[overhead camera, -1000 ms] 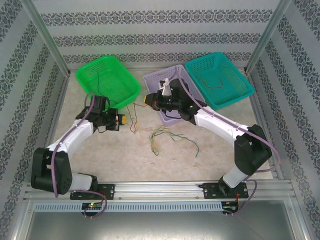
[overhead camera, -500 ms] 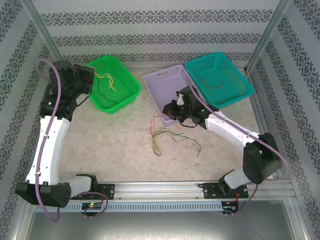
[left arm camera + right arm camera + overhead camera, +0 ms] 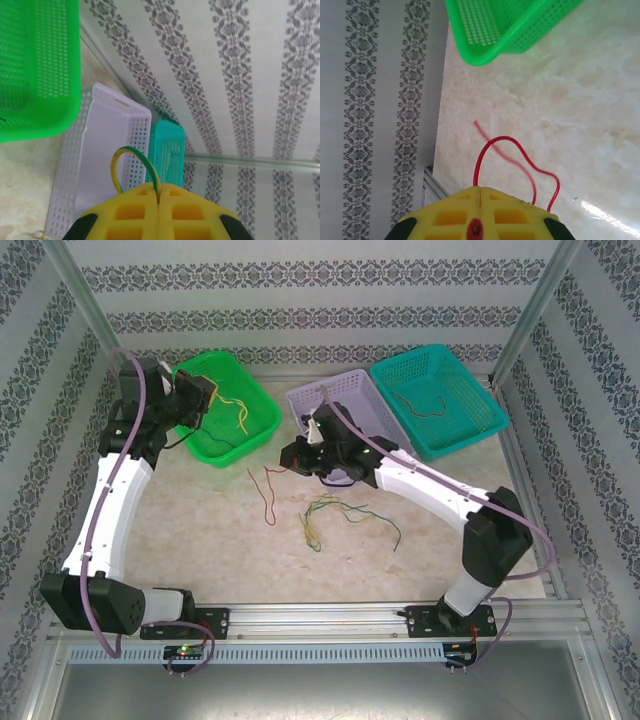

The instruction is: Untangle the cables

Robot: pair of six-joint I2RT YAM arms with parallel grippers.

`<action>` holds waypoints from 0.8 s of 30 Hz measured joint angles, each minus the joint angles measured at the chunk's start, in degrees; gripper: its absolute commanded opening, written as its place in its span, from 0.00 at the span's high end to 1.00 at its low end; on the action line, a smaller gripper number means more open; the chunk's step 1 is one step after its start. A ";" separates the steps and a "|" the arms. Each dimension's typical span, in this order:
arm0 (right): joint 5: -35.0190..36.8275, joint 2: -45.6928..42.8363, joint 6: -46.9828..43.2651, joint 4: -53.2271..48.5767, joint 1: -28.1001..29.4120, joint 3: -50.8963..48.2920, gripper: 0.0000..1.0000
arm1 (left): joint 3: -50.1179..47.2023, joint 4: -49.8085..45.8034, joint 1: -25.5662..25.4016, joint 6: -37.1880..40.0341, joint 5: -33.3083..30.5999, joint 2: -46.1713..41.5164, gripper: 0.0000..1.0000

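Marbled tabletop; perforated plastic baskets; thin curly cables.

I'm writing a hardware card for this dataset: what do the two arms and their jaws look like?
The left arm and right arm both have white link shells, black joints and a purple cable running along them. The jaws are yellow with square cut-outs and black corners.

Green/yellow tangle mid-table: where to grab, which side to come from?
Take the long green tail that trails right of the tangle: it lies alone on the table, clear of the bunched strands. Come straight down from above, jaws across the wire, since it lies flat. Both are busy: right gripper shut on the red cable, left gripper on a yellow-green cable.
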 measured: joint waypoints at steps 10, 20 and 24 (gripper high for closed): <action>-1.92 3.80 4.57 -1.01 -1.33 -4.63 0.51 | -4.83 3.13 -1.66 6.54 7.93 -0.09 1.00; -4.35 -12.55 -0.11 5.18 -5.62 -7.30 0.67 | -6.54 8.52 -5.16 7.23 16.17 4.63 1.00; -5.86 -12.81 -7.98 4.31 -5.75 -7.23 0.69 | -3.76 8.26 -6.82 7.19 20.35 10.16 1.00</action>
